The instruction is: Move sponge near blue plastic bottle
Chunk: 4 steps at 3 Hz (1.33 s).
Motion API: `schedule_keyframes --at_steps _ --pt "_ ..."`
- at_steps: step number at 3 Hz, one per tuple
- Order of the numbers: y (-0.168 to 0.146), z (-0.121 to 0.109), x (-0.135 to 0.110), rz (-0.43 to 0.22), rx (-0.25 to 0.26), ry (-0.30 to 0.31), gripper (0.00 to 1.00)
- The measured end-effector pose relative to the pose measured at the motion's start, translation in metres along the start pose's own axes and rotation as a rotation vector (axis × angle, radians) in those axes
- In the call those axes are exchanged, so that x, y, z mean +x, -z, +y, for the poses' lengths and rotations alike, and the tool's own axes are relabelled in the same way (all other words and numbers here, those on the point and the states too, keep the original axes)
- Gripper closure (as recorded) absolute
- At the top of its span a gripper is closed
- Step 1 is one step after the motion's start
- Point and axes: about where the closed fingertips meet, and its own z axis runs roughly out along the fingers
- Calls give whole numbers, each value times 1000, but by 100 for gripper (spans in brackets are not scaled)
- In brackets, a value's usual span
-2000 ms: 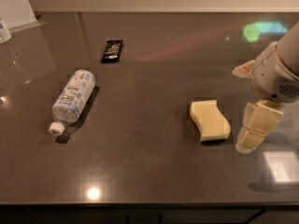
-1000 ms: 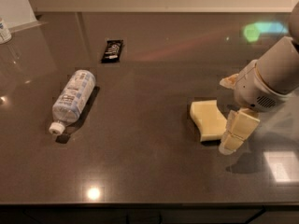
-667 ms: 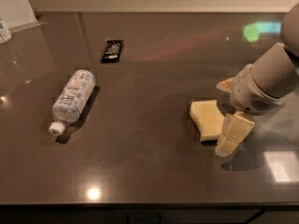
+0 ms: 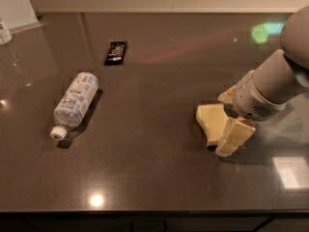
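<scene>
The sponge, a pale yellow foam block with wavy sides, lies flat on the dark countertop at the right. My gripper is open at the sponge's right side. One pale yellow finger is at the sponge's near right corner and the other is by its far right corner. The blue plastic bottle lies on its side far to the left, white cap pointing toward the front edge. It is well apart from the sponge.
A small black snack wrapper lies behind the bottle, toward the back. A white-labelled container stands at the far left edge. The counter's front edge runs along the bottom of the view.
My gripper has moved left and down toward the sponge, from beside its right side to straddling its right end. The sponge and bottle have not moved.
</scene>
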Motion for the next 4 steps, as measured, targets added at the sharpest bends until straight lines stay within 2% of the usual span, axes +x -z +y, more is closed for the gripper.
schedule_keyframes --at_steps 2,3,4 --pt "0 -11 -11 4 -4 -1 65" --pt "0 -21 -35 -3 -17 -4 87" --pt "-6 -27 -73 -36 -39 20 100"
